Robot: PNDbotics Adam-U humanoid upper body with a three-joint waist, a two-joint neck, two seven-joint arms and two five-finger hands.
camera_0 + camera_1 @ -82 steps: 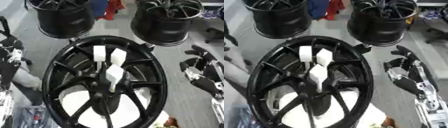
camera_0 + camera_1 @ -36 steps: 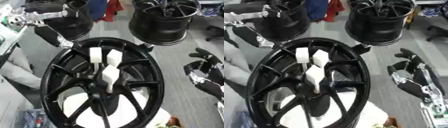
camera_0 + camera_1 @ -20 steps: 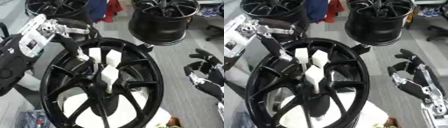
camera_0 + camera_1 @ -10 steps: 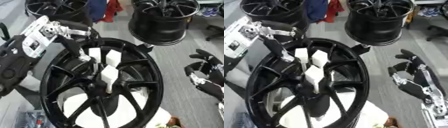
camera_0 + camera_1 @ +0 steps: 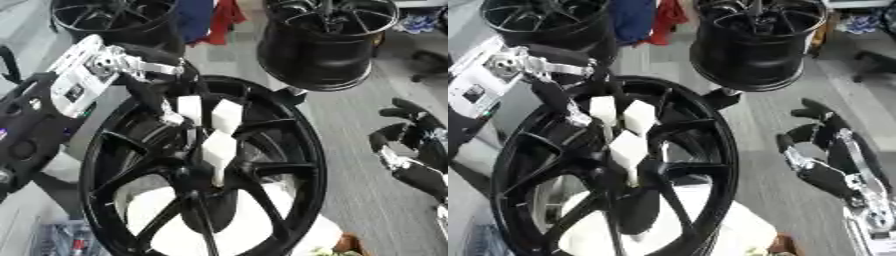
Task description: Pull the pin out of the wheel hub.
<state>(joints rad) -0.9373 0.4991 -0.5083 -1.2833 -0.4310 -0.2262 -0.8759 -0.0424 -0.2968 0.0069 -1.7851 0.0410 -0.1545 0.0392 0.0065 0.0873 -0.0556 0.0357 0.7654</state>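
Note:
A large black wheel rim (image 5: 297,165) lies flat in the middle. Three white blocks stand over its hub (image 5: 197,180): one at the left (image 5: 190,109), one at the right (image 5: 227,115), and a lower one (image 5: 219,147) on a thin stem going down into the hub. My left hand (image 5: 149,92) reaches in from the left over the rim's upper left. Its black fingers (image 5: 566,107) are spread and point down beside the left block; I cannot tell whether they touch it. My right hand (image 5: 824,150) hangs to the right of the rim, open with relaxed fingers and holding nothing.
Two more black rims stand at the back, one upper right (image 5: 328,40) and one upper left (image 5: 114,20), with red and blue cloth (image 5: 206,20) between them. A white surface (image 5: 271,235) shows under the spokes. Grey floor (image 5: 359,190) lies between the rim and my right hand.
My left arm has come up from the left edge and swung over the rim's upper left, lately edging closer to the white blocks. The right hand has stayed in place.

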